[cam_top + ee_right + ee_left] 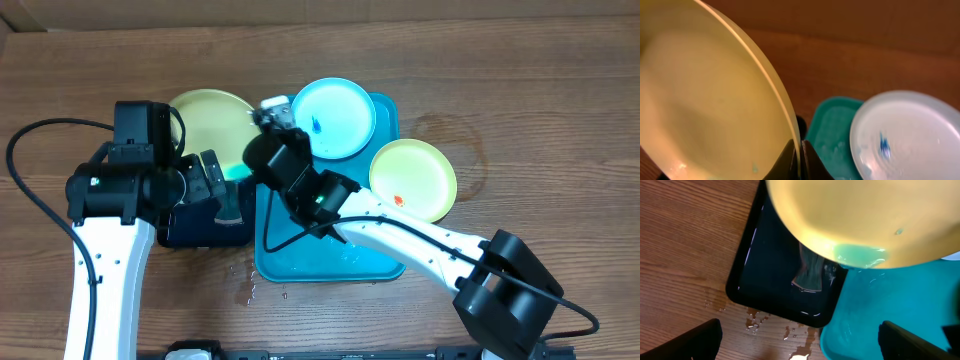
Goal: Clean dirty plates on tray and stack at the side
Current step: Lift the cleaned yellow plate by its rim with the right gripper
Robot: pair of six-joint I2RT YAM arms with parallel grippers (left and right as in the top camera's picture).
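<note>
My right gripper (pixel 254 152) is shut on the rim of a lime-green plate (pixel 208 118) and holds it tilted above the black tray; the pinch shows in the right wrist view (pixel 800 156), with the plate (pixel 705 100) filling the left. My left gripper (pixel 222 190) is open and empty below that plate (pixel 855 215), its fingers (pixel 800 326) spread over the black tray. A light-blue plate (pixel 335 118) with a blue smear lies on the far end of the turquoise tray (pixel 330 262). A second lime-green plate (pixel 412 178) with an orange smear rests on the tray's right rim.
A small black tray (pixel 772 287) holding liquid and a pale object (pixel 810 272) sits left of the turquoise tray (pixel 890 305). Water drops lie on the wooden table (pixel 757 320) at the trays' near corners. The blue plate (pixel 910 135) overlaps the turquoise tray (pixel 832 127).
</note>
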